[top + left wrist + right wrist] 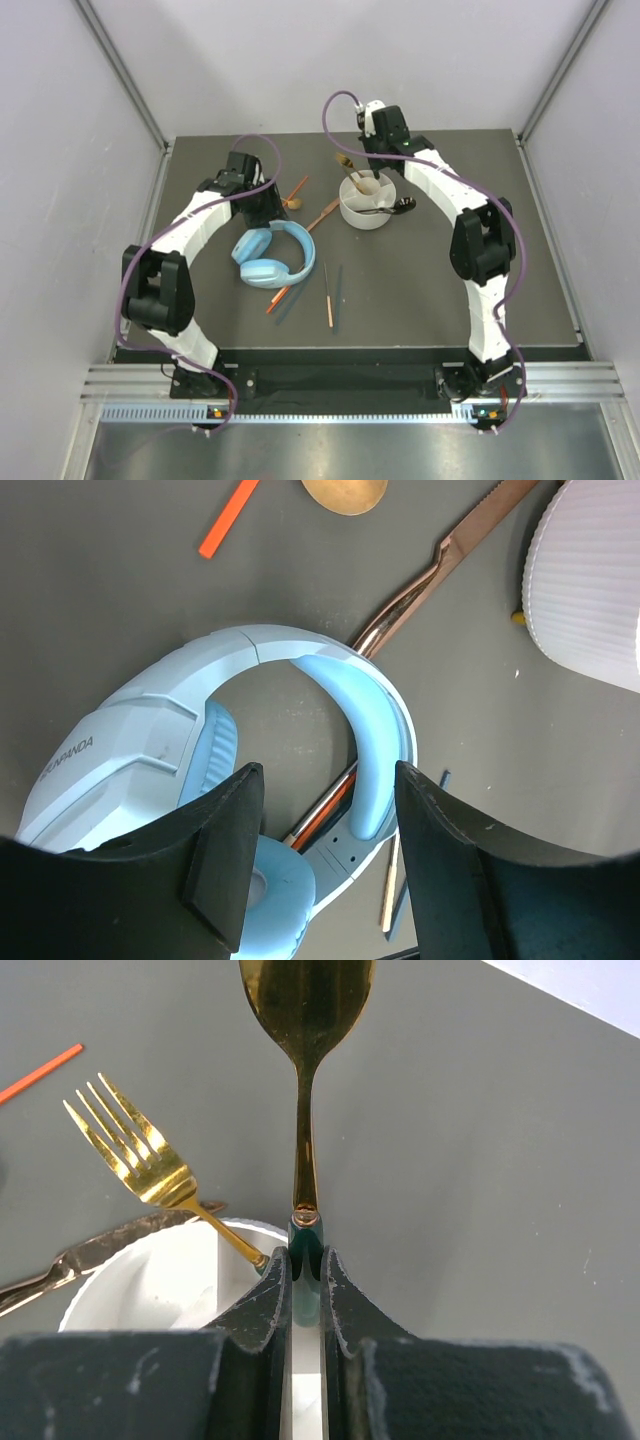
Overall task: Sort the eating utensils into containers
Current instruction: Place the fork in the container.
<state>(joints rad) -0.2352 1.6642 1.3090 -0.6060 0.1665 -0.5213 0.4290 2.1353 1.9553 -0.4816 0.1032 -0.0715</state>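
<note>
From above, the left gripper [262,207] hangs over the blue headphones [272,255] on the dark table [430,300]. The right gripper [372,168] is above the white holder [367,210] toward the table's far side. An orange chopstick [328,300] and a teal chopstick [338,288] lie loose side by side near the front, just right of the headphones.

The left wrist camera shows the left gripper's jaws standing wide apart with nothing between them, above the headband. A bronze utensil [440,565] lies slanting on the table, one end meeting the headband and the other passing near the holder.

The right wrist camera shows the right gripper clamped tight on the dark handle of a gold spoon [305,1020]. The spoon's bowl points away from the camera, and the fingers are over the holder's rim. A gold fork [140,1160] stands in the holder, tines up and tilted outward.
</note>
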